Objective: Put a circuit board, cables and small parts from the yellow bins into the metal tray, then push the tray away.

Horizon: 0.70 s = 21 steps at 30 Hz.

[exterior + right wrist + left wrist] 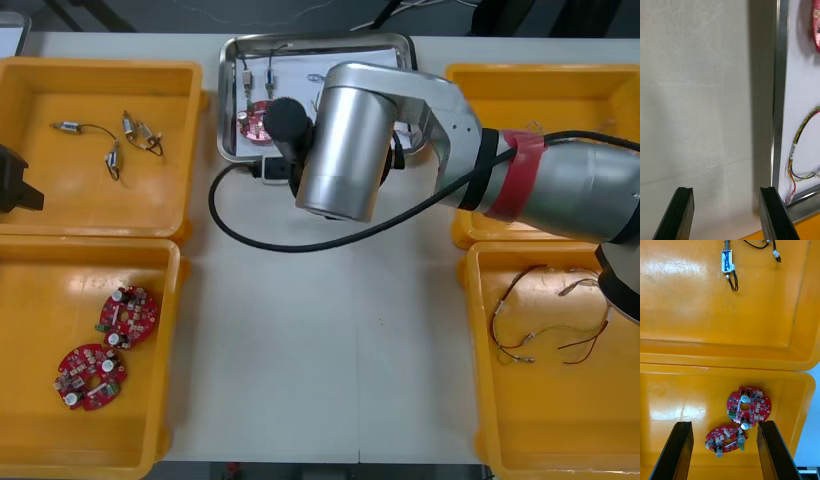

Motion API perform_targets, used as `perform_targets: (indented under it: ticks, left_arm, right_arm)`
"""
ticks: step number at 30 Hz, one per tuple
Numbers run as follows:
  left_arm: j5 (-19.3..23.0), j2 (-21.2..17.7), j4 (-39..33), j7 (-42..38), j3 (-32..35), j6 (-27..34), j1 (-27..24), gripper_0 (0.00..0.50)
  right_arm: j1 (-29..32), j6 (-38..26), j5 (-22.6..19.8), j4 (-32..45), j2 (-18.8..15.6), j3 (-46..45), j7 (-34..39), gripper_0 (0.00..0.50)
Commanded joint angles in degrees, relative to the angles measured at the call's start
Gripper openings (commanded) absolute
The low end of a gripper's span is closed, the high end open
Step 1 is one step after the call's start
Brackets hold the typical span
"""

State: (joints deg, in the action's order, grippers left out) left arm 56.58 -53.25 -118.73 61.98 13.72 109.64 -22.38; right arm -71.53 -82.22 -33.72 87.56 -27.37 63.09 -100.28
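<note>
Beside metal tray point(778, 93) rim, right jaws apart.

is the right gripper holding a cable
No, the right gripper stands open with bare table in its gap, beside the metal tray rim.

right arm point(340, 140): silver cylinder | red band point(518, 175) | black cable point(300, 247) | right pincer point(727, 195): black

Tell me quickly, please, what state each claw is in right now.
Left claw: open, holding nothing.
Right claw: open, holding nothing, beside the metal tray.
</note>
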Motion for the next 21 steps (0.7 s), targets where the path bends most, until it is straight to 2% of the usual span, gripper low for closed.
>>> perform_targets:
  ticks: [1, 7, 12, 17, 21]
  left_arm:
    - [-0.5, -2.6, -1.5, 4.7, 1.7, 0.4, 0.9, 0.500]
    - [-0.5, -2.6, -1.5, 4.7, 1.7, 0.4, 0.9, 0.500]
    - [-0.5, -2.6, -1.5, 4.7, 1.7, 0.4, 0.9, 0.500]
    - [-0.5, -2.6, -1.5, 4.7, 1.7, 0.4, 0.9, 0.500]
    - [-0.5, -2.6, -1.5, 4.7, 1.7, 0.4, 0.9, 0.500]
  right_arm:
    - [0.1, -5.8, -3.5, 1.8, -0.1, -9.1, 1.2, 0.500]
    - [0.4, -14.0, -7.7, 1.8, 0.0, -19.2, 6.0, 0.500]
    - [0.5, -20.3, -8.1, 1.8, -0.8, -24.6, 10.8, 0.500]
    - [0.6, -27.3, -8.8, 1.8, -3.7, -28.2, 16.6, 0.500]
    - [1.9, -27.8, -11.2, 1.8, -7.4, -31.8, 19.1, 0.500]
